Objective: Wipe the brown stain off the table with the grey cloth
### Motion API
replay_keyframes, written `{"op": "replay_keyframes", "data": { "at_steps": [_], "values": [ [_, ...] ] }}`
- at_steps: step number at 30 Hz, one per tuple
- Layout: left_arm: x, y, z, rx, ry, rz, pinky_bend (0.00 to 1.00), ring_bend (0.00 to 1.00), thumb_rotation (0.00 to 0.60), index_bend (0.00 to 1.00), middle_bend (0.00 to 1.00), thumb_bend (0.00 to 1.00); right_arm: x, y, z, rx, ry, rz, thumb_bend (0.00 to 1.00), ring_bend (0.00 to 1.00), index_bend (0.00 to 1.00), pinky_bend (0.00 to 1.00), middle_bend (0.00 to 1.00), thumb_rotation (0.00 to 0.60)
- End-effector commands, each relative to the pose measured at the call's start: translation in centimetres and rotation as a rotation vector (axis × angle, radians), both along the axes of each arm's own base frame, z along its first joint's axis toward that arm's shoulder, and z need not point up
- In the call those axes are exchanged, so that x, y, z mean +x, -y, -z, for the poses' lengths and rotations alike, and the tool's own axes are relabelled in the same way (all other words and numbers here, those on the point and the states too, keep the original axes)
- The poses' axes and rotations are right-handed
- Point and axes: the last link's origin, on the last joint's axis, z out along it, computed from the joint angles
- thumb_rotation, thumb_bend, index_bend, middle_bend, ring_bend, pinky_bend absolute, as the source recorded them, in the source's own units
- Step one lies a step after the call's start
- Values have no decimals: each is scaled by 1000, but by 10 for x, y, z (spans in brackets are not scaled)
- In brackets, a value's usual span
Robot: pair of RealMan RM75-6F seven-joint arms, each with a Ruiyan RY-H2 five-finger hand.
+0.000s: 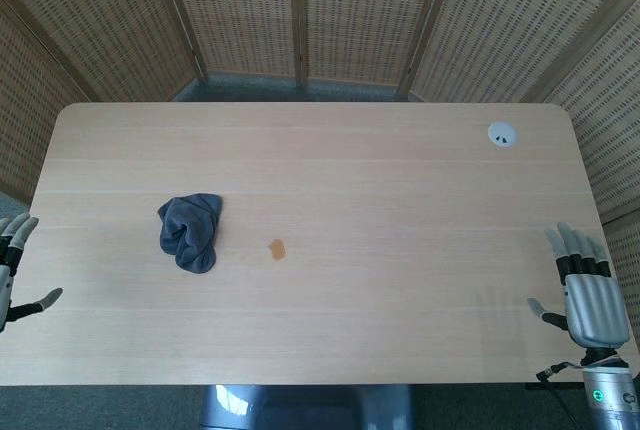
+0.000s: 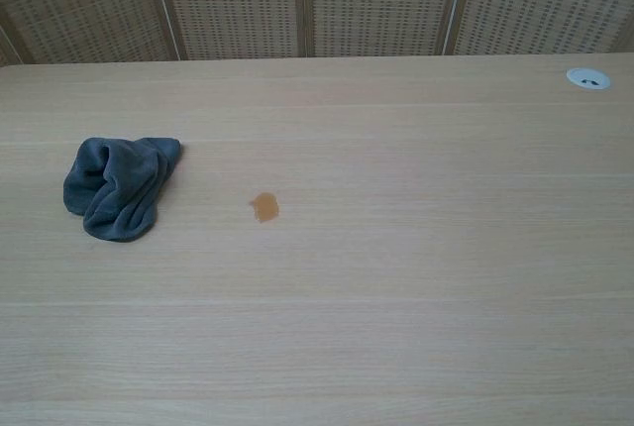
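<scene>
A crumpled grey cloth [image 1: 191, 231] [image 2: 119, 186] lies on the left half of the light wooden table [image 1: 380, 180]. A small brown stain [image 1: 277, 249] [image 2: 264, 207] marks the tabletop a short way to the cloth's right, apart from it. My left hand [image 1: 14, 270] hovers at the table's left edge, fingers spread, holding nothing. At the front right corner my right hand [image 1: 587, 288] is also spread wide and holds nothing. Both hands are far from the cloth. The chest view shows neither hand.
A white round cable grommet [image 1: 502, 134] [image 2: 588, 77] sits in the table's far right corner. Woven wicker screens [image 1: 300, 10] stand behind and around the table.
</scene>
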Motion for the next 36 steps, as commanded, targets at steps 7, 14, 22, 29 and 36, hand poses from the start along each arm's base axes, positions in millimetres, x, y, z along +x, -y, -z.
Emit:
{"op": "replay_keyframes", "data": {
  "at_steps": [7,14,22,29,36],
  "values": [
    [-1,-1,3,-27,-3,-10,0,0,600,0,0,0,1,-1,0,13,17,3,0,0,0,0,0,600],
    [-2,-16,14,-82,17,-49,0,0,600,0,0,0,2,-2,-3,8,29,0,0,0,0,0,0,600],
    [21,-80,56,-255,-63,-37,0,0,600,0,0,0,4,-5,-10,-1,60,-3,0,0,0,0,0,600],
    [35,-127,86,-334,-138,-45,0,0,600,0,0,0,5,-7,-15,-7,83,-8,0,0,0,0,0,600],
    [49,-156,114,-409,-217,-49,0,0,600,0,0,0,4,-6,-17,-6,91,-3,0,0,0,0,0,600]
  ]
}}
